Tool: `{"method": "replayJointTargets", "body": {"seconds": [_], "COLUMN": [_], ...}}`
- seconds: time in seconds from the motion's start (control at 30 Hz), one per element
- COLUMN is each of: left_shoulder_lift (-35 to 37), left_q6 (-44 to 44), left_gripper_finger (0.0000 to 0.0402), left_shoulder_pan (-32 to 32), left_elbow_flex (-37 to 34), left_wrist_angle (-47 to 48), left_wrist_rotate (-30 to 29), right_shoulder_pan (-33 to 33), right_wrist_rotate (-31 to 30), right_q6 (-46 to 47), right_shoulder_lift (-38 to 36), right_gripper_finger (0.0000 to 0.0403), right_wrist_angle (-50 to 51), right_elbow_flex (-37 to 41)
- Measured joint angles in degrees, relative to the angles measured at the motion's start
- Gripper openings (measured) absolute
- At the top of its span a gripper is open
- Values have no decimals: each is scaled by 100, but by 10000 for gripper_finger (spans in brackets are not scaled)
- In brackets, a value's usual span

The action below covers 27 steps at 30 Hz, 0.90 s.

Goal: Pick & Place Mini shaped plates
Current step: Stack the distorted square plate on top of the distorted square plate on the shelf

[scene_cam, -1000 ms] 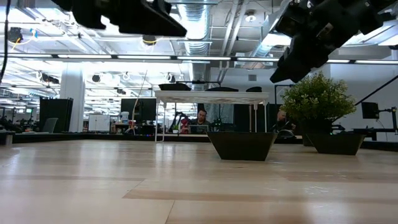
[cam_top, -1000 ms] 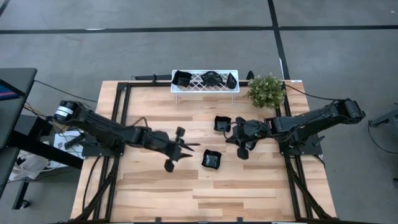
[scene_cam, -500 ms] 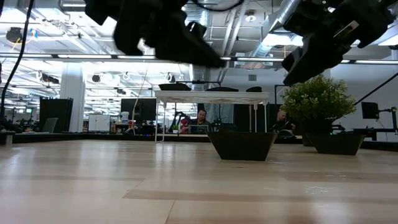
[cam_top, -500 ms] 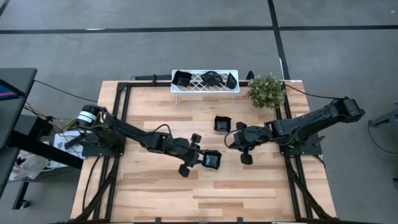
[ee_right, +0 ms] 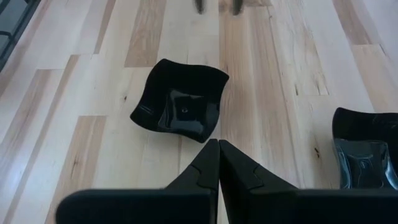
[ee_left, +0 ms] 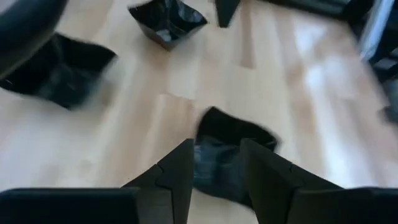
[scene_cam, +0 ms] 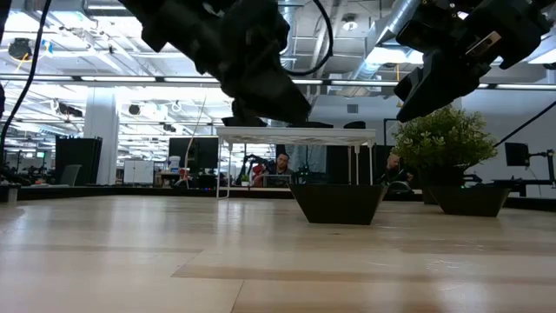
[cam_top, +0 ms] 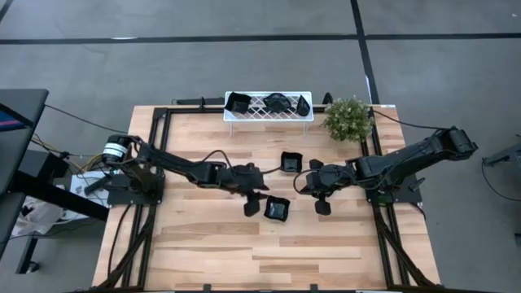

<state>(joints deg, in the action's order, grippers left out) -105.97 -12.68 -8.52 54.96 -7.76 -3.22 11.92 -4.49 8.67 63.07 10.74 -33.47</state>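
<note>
Black glossy plates: three are seen in the white rack (cam_top: 268, 107) at the table's far edge. Three remain mid-table, a square plate (cam_top: 277, 208), a second plate (cam_top: 291, 162) nearer the rack and a third under the right arm. Left gripper (cam_top: 259, 199), jaws released, is held just beside the square plate. Right gripper (cam_top: 314, 189), jaws clenched and empty, waits nearby.

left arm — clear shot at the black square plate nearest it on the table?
Probably yes. The left gripper, jaws open, hangs just above the glossy black square plate, nothing lying between them. The other black plates and the shut right gripper sit off to the side.
</note>
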Motion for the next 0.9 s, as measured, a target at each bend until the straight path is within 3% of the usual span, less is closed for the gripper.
{"method": "replayJointTargets", "body": {"seconds": [0.13, 0.37, 0.9], "left_shoulder_lift": [0, -151, -193], "left_q6": [-845, -1218, -2186], "left_gripper_finger": [128, 127, 127], "left_shoulder_pan": [-78, -172, -45], "left_elbow_flex": [0, 11, 17], "left_wrist_angle": [-21, 11, 334], "left_wrist_rotate": [68, 31, -873], "right_shoulder_pan": [-2, -2, 4], "right_wrist_rotate": [0, -2, -1], "right_q6": [0, 136, 149], "right_shoulder_lift": [0, 0, 0], "right_gripper_finger": [0, 0, 0], "right_wrist_angle": [-2, 5, 0], "right_elbow_flex": [0, 0, 0]}}
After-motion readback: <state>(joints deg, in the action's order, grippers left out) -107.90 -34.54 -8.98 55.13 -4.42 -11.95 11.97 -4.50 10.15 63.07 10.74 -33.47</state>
